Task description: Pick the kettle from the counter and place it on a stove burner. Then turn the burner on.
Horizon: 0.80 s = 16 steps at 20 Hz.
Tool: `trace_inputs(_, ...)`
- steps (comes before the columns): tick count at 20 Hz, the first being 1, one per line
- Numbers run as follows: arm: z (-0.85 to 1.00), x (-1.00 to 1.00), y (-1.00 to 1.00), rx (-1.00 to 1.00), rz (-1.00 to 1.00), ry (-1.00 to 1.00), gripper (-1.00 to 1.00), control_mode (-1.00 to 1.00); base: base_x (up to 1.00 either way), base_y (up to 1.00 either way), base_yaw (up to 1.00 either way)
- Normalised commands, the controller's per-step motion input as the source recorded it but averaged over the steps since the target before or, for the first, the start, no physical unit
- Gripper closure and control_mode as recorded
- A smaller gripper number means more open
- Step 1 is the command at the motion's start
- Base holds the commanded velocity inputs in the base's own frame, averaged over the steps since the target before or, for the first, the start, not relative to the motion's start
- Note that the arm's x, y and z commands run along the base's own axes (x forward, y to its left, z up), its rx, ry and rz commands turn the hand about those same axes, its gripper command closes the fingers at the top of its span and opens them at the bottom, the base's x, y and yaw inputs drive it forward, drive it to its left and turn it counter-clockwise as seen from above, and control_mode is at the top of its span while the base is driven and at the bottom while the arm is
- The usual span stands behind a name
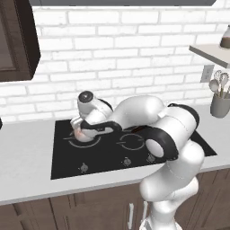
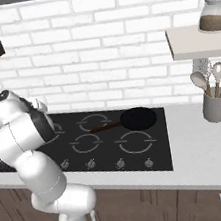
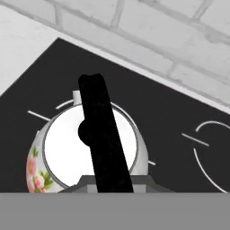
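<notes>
Left base view, reading from the left: pale counter (image 1: 27, 148) runs up to the black cooktop (image 1: 67, 168), and on the cooktop's left side sits the kettle (image 1: 82, 134), low under the gripper (image 1: 83, 130), over the burner (image 1: 72, 143) ring there; right of it the arm crosses the glass, and at the far right a grey utensil cup (image 1: 220, 105) stands on the counter. In the hand view the kettle (image 3: 42, 168) shows from above, white lid, pink flowers on its belly, its dark handle (image 3: 101, 134) running up the middle; the jaws are drawn nearly together, and by the look of it they pinch that handle, though the fingertips themselves are hidden low in the frame; thin ring lines and ticks of the burner (image 3: 40, 116) circle the kettle's base, so it appears centred there; whether it rests on the glass or hangs just above I cannot tell. In the right base view a frying pan (image 2: 138, 118) lies on a far ring, well apart from the kettle's side. The step in hand is, I judge, setting the kettle down; next calls for letting the handle go, lifting clear, then reaching to the knobs (image 1: 83, 168) along the near edge and turning the one for this burner.
</notes>
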Motion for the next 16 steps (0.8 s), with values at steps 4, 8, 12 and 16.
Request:
trace_inputs(4, -0.42, 0.0, 0.0, 0.0, 0.0, 0.01, 1.0, -1.0, 0.0, 0.0, 0.0)
trace_inputs(8, -0.13, 0.0, 0.0, 0.0, 0.0, 0.0, 1.0, -1.0, 0.0, 0.0, 0.0)
trace_inputs(12, 0.0, 0.26, 0.0, 0.0, -0.01, 0.0, 1.0, -1.0, 0.0, 0.0, 0.0)
trace_inputs(16, 0.0, 0.56, 0.0, 0.0, -0.04, 0.0, 1.0, -1.0, 0.0, 0.0, 0.0)
